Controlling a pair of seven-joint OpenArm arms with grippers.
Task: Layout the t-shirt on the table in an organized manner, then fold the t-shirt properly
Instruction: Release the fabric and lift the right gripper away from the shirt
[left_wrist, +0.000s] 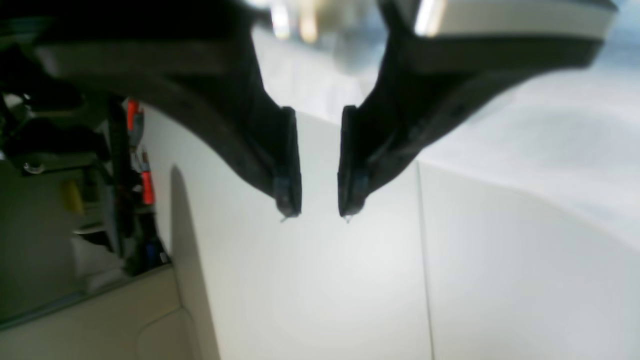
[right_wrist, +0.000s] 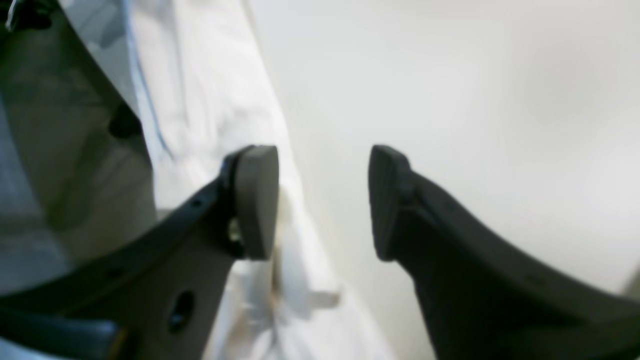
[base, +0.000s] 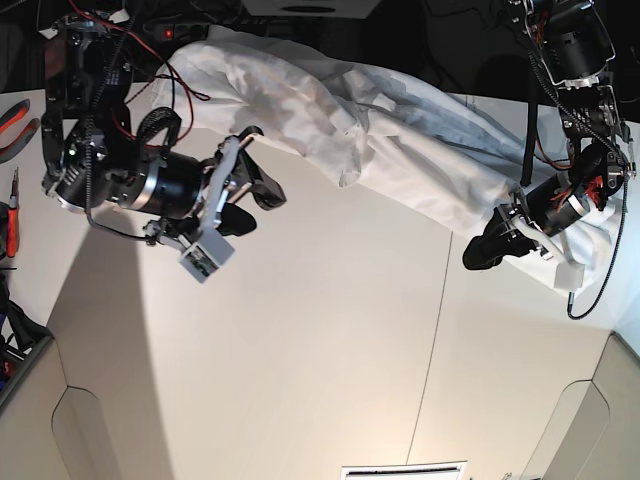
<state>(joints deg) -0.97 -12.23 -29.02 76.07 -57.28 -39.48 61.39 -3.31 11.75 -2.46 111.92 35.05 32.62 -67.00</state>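
The white t-shirt (base: 400, 150) lies crumpled in a long band across the far side of the table (base: 300, 340), from the upper left down to the right edge. My right gripper (base: 255, 208) hovers open just in front of the shirt's left part. In the right wrist view the right gripper (right_wrist: 322, 202) has nothing between its fingers, with t-shirt (right_wrist: 210, 100) cloth beside its left finger. My left gripper (base: 482, 252) sits at the shirt's right end. In the left wrist view the left gripper (left_wrist: 320, 205) is open and empty above the bare table (left_wrist: 325, 280), next to the blurred t-shirt (left_wrist: 530, 115).
Red-handled tools (base: 10, 120) lie at the table's left edge. Red and black cables (base: 175, 70) trail over the shirt's far left end. A thin dark seam (base: 430, 340) runs across the tabletop. The table's left edge (left_wrist: 165, 260) borders clutter.
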